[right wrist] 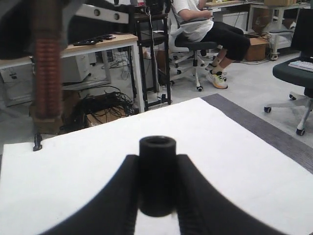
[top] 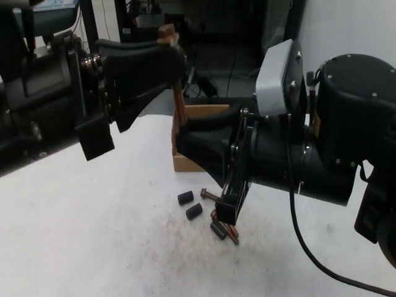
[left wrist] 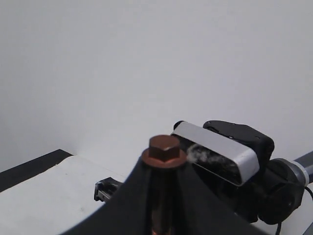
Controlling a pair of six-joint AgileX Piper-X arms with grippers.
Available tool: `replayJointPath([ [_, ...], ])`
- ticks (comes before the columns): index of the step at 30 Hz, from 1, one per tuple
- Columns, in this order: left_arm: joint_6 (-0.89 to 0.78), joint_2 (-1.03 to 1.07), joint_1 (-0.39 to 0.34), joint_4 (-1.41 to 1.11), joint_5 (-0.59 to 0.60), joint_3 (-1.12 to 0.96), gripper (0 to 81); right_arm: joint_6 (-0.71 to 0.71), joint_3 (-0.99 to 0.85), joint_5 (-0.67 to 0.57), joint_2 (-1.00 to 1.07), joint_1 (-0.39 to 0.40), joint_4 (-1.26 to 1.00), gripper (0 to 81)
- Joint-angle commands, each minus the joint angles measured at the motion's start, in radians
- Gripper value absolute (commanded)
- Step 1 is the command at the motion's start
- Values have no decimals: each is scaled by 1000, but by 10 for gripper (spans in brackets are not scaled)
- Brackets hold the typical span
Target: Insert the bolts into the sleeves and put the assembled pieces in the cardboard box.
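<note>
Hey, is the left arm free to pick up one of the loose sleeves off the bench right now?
Probably not: the left tool is shut on a bolt, raised above the sleeves.

The copper-coloured hex-head metal bolt [left wrist: 165, 149] has a dull, smooth head and a ridged, threaded shank, while the short black cylindrical sleeve [right wrist: 157, 176] looks matt and smooth-walled. Both the left end effector [left wrist: 164, 169] and the right end effector [right wrist: 157, 164] have matt black plastic-looking fingers. The desk [top: 93, 235] has a white, matt, paper-like top speckled with rusty dust, and the brown cardboard box [top: 183, 163] is plain and matt.
</note>
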Motion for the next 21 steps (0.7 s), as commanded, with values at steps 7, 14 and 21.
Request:
replayJointPath([
  [7,149,-4,1,-19,-163,-4,1,-14,-2,-15,-12,4,-20,8],
  [14,151,35,1,-19,-159,-4,1,-14,-2,-60,-12,4,-55,8],
  [21,145,50,1,-19,-93,-4,1,-14,-2,-57,-12,4,-101,8],
])
